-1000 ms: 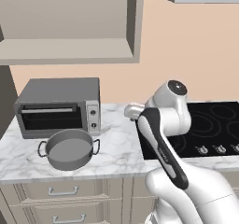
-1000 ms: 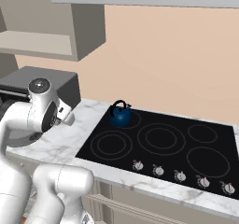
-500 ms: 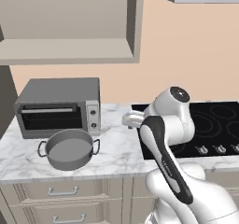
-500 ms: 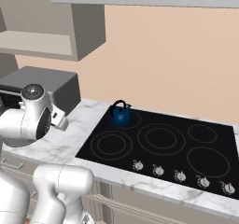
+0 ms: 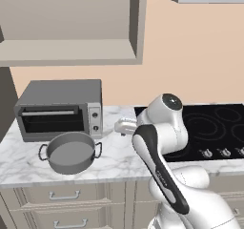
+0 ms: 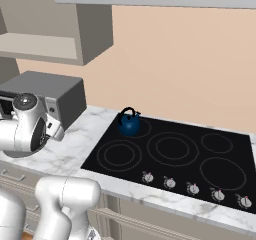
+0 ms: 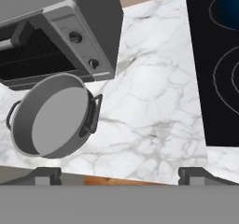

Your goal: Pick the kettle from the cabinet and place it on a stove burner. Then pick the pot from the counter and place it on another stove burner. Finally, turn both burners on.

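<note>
The grey pot [image 5: 71, 151] stands on the marble counter [image 5: 121, 159] in front of the toaster oven. In the hand view the pot [image 7: 49, 118] lies lower left, one loop handle turned toward the middle. My gripper [image 7: 121, 176] hangs open above the counter to the pot's right, nothing between its fingertips [image 7: 46, 176]. From the left base view the gripper [image 5: 123, 127] sits between the oven and the cooktop. The dark-blue kettle [image 6: 129, 123] rests on the rear-left stove burner. The front-left burner [image 6: 120, 155] is bare. The open cabinet [image 5: 71, 51] hangs above the oven.
A boxy grey toaster oven [image 5: 59, 109] stands at the back of the counter, close behind the pot. The black cooktop [image 6: 175, 154] has a row of knobs [image 6: 195, 188] along its front edge. Beige drawers [image 5: 66, 197] run below the counter.
The arm has swung left and the hand has dropped lower, from the cooktop's left edge to over the counter nearer the pot. Kettle and pot have not moved.
</note>
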